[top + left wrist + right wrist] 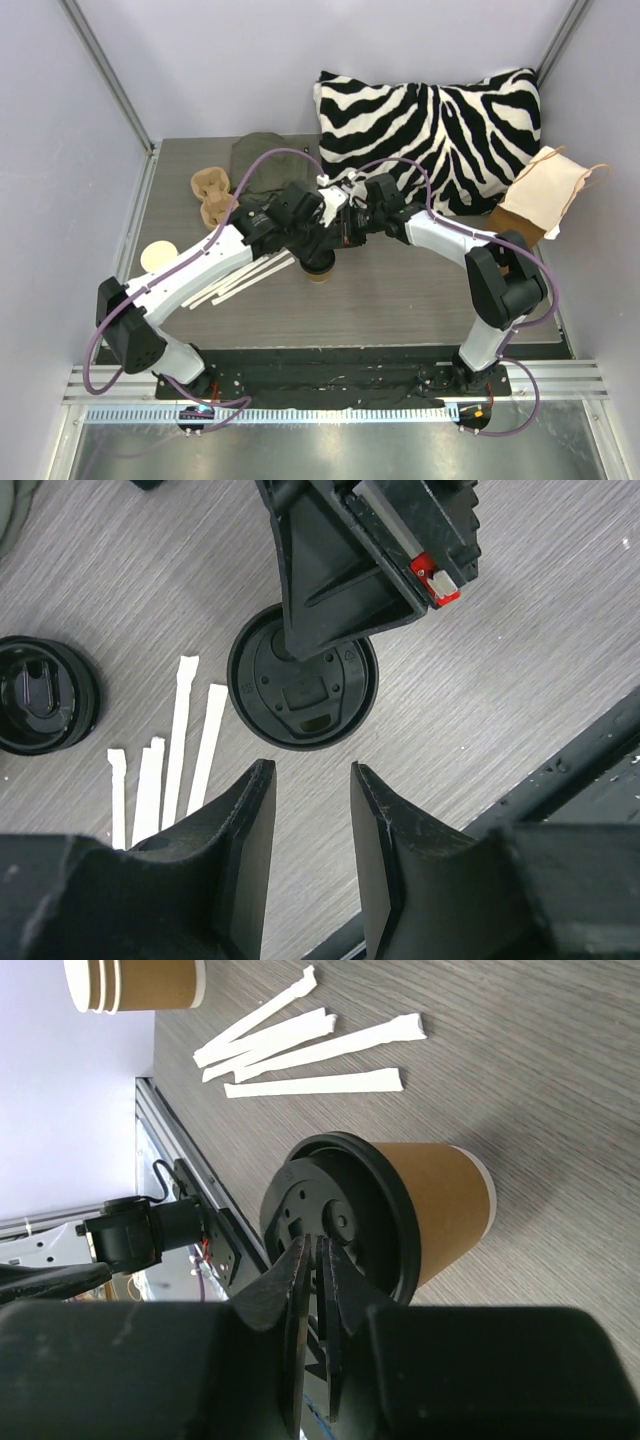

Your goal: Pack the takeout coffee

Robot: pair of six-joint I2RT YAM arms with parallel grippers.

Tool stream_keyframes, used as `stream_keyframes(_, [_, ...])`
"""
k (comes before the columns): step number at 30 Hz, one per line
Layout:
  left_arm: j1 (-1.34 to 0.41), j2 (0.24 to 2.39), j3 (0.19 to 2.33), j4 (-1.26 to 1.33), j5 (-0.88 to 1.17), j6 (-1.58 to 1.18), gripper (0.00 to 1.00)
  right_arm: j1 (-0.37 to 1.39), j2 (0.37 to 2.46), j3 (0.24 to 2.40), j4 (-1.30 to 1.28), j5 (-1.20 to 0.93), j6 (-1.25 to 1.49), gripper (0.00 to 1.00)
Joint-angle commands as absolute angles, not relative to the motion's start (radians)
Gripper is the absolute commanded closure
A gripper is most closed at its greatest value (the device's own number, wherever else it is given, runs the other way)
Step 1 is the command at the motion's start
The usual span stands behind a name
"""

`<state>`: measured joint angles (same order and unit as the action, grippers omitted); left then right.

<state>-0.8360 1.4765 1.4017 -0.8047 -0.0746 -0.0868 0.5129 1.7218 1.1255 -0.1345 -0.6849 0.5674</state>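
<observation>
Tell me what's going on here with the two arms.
The right gripper, shut, has its fingertips down on the black lid of the coffee cup, which stands mid-table. The left gripper is part open well above the cup, not gripping it. The carrier sits at the back left with both holes empty, so the cup is not packed yet.

Takeout coffee cup (440, 1210): matt brown paper, smooth. Lid (340, 1220) on cup: glossy black plastic. Tabletop (560, 1080) under cup: matt grey wood grain. Strips (310, 1055) beside cup: white paper. Pillow (430, 120) behind cup: cloth.
</observation>
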Motion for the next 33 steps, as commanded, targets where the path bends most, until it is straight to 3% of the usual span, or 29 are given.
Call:
stream_keyframes(1, [-0.839, 1.516, 1.391, -0.786, -0.057, -0.052, 0.60, 0.511, 1.739, 1.121, -0.123, -0.669, 0.537, 0.84])
stream_keyframes(12, [-0.834, 1.621, 1.275, -0.765, -0.005, -0.034, 0.62, 0.511, 1.773, 1.111, -0.130, -0.661, 0.517, 0.84])
stream_keyframes(23, [-0.813, 1.528, 1.469, -0.819, 0.020, -0.032, 0.62, 0.511, 1.763, 1.118, -0.133, -0.675, 0.518, 0.84])
stream_keyframes(33, [-0.793, 1.577, 1.309, -0.704, 0.040, -0.061, 0.62, 0.511, 1.770, 1.118, -0.138, -0.673, 0.515, 0.84])
